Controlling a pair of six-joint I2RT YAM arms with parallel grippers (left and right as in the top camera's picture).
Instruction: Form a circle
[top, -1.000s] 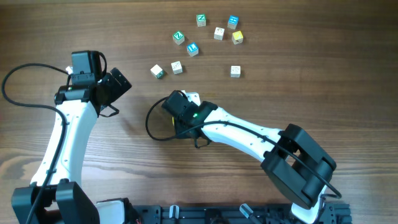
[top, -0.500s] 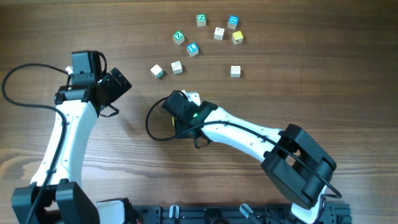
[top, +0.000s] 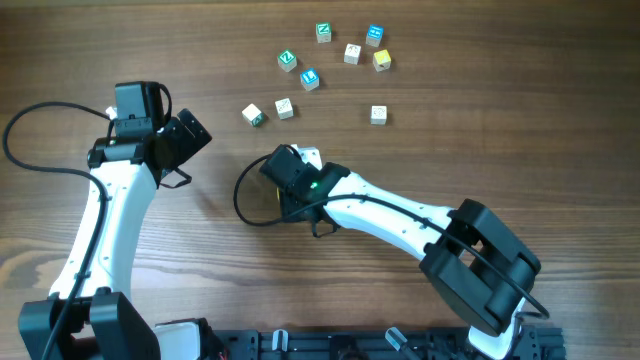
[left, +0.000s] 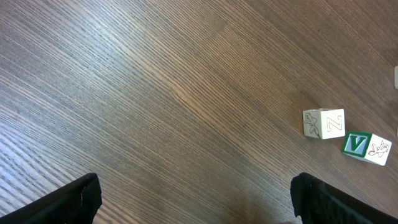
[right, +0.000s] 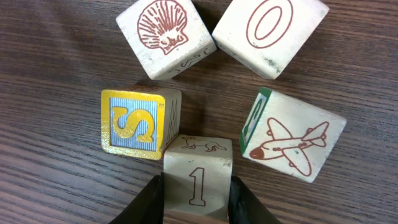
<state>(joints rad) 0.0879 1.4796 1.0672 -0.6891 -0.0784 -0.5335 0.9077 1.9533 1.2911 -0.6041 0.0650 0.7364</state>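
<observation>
Overhead. The right gripper (top: 298, 160) sits low over the middle of the bench (top: 500, 120), covering most of the circle (top: 312, 157); only some white cube tops and a yellow edge show past the wrist. The loose cubes (top: 300, 75) lie scattered toward the far edge, well apart from it. The left gripper (top: 190, 138) is parked nearer the left edge, pointing at the two closest strays, out of the working arm's way.

Left wrist. The left fingers (left: 68, 202) are spread wide with nothing between them, only bare wood. An N cube (left: 324, 122) and a green V cube (left: 365, 146) sit just beside each other at the right of the view, untouched. I read this arm as idle.

Right wrist. Five cubes make up the ring: shell cube (right: 165, 34), O cube (right: 270, 31), yellow S cube (right: 137, 124), airplane cube (right: 292, 140) and the cube marked 1 (right: 199, 177). The right fingers (right: 149, 199) pinch the cube marked 1 from both sides. It touches the S cube, with a small gap to the airplane cube. My guess: it is held so it can plug the near side of the ring. The ring looks closed but lopsided, so release should be gentle to avoid nudging its neighbours.
</observation>
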